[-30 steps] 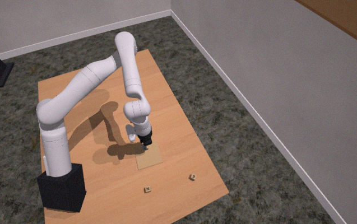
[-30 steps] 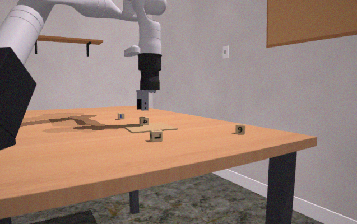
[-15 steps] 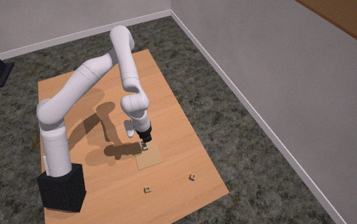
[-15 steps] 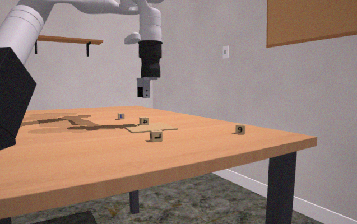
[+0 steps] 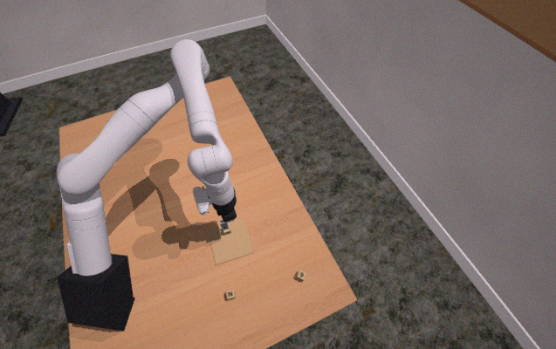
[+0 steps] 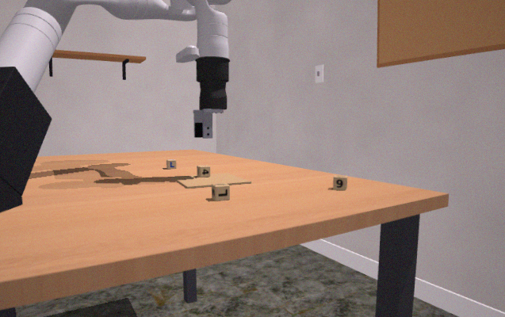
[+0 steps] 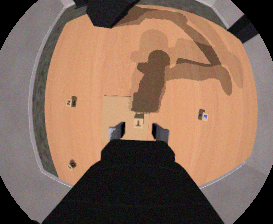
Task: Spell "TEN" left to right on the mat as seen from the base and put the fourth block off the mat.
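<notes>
The tan mat (image 5: pixel 234 254) (image 6: pixel 198 183) (image 7: pixel 114 112) lies flat. One block (image 5: pixel 226 231) (image 6: pixel 203 171) (image 7: pixel 138 123) sits on it, towards its left side as seen from the base. Its top mark looks like a T, upright from the base. My gripper (image 5: pixel 224 225) (image 6: pixel 203 137) (image 7: pixel 138 128) is open and empty, above this block. The N block (image 5: pixel 229 295) (image 6: pixel 220 192) (image 7: pixel 69 102) lies off the mat. A block (image 5: pixel 300 276) (image 6: pixel 340 183) (image 7: pixel 72 164) with a 9-like side mark lies farther out. A block with blue marks (image 6: pixel 171 164) (image 7: pixel 204 116) lies off the opposite side; the top view does not show it.
The black base (image 5: pixel 96 292) stands at the table's near end. The arm's shadow falls across the table (image 5: pixel 177 314) and onto one side of the mat. The 9-marked block is nearest the table's corner across from the base.
</notes>
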`<state>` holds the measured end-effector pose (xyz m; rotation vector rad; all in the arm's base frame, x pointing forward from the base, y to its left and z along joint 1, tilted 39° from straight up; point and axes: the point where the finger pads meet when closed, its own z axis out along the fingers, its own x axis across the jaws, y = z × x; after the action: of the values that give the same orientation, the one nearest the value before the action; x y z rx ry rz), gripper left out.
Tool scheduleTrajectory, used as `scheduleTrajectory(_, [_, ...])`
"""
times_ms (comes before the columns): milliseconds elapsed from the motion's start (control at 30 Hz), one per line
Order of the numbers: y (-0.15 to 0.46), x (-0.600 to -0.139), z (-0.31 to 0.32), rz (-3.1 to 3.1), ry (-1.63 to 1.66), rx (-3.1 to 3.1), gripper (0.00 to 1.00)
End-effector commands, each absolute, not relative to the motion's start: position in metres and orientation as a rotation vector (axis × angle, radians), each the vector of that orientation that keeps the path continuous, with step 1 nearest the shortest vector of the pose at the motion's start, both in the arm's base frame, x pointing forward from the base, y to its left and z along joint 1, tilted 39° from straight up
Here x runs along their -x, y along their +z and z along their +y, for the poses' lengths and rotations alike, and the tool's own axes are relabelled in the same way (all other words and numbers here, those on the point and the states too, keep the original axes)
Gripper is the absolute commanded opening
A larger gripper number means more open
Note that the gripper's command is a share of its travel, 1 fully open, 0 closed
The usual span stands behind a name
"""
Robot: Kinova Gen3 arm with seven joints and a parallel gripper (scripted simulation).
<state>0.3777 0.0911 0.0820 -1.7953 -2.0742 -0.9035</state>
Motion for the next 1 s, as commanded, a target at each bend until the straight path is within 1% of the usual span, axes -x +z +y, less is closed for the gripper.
scheduleTrajectory(0, [0.0825, -0.3781, 0.0907, -2.074, -0.905, 1.797, 1.00])
scheduleTrajectory(967, [0.0786, -0.3782, 0.0859, -1.964, -0.871, 1.887, 1.00])
